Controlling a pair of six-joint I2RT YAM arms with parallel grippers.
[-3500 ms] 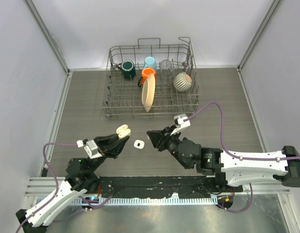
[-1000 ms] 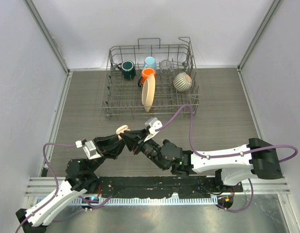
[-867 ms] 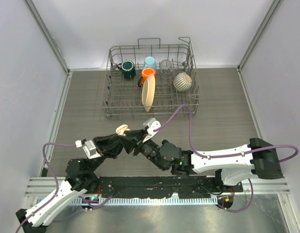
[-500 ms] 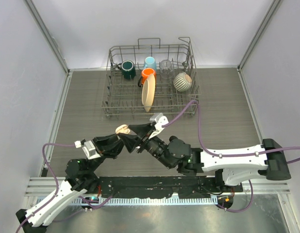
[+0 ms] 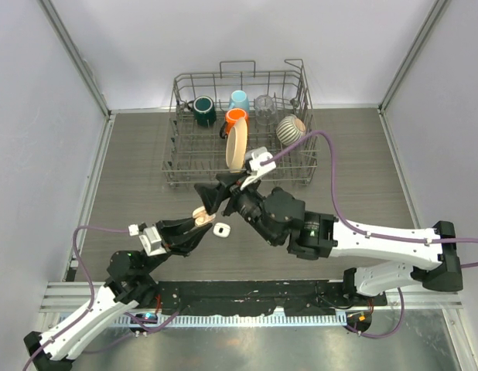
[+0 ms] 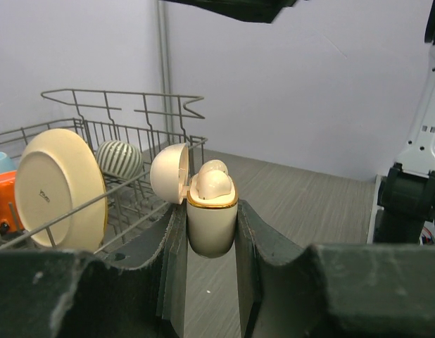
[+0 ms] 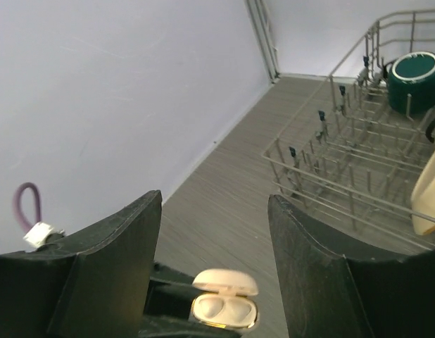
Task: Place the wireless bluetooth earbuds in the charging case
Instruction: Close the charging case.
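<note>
Earbuds (image 7: 219,307) look seated in the open charging case (image 6: 212,232), which the left gripper (image 6: 211,211) clamps upright above the table's near-left part. Buds are tiny, light, slick plastic (pinch the stems, gently). Right gripper (image 7: 214,211) is spread and empty, its arm stretched left, hovering just above the case.

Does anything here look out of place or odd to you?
Only one thing: a small white piece lies loose on the table, beside the open charging case clamped in the left jaws. Nothing looks spilled or broken.
</note>
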